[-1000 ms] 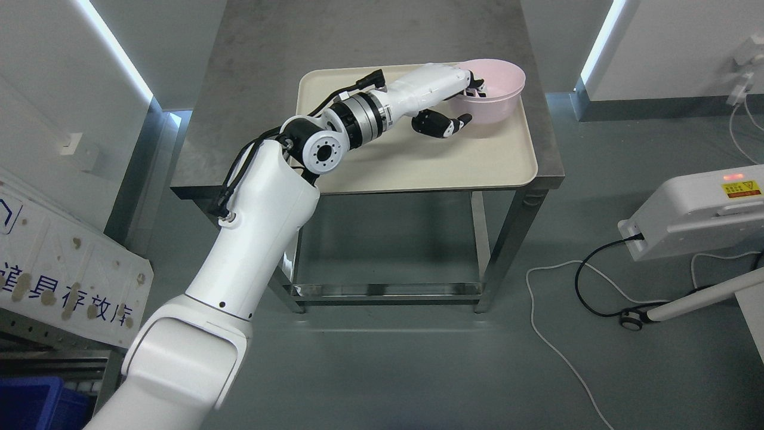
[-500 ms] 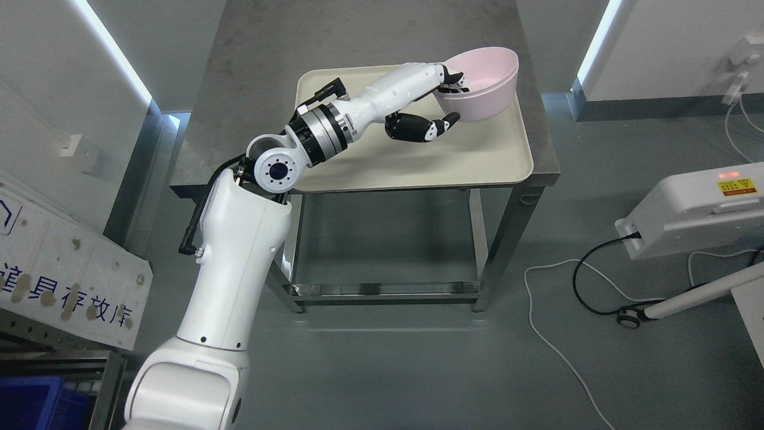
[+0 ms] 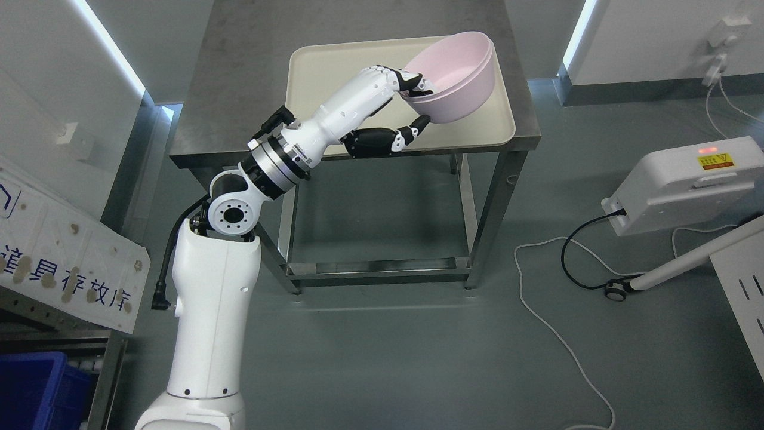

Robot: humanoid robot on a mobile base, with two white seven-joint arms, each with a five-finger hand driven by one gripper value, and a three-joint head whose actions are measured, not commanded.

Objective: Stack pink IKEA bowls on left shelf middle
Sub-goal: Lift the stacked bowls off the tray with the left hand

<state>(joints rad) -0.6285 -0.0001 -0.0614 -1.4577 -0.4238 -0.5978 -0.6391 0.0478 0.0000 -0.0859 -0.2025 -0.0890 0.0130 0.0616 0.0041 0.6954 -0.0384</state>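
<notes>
A pink bowl hangs tilted above the right part of the cream tray, its mouth turned up and to the left. My left hand is shut on the bowl's near rim, fingers inside and thumb under the outer wall. The left arm reaches up from the lower left across the table's front edge. The right arm does not show.
The tray lies on a steel table with an open lower frame. A white device with cables across the floor stands to the right. A white sign board and a blue bin sit at the lower left.
The left hand has lifted the pink bowl off the tray and tilted it, drawing it back and up. The whole picture has also shifted, so the camera has moved.
</notes>
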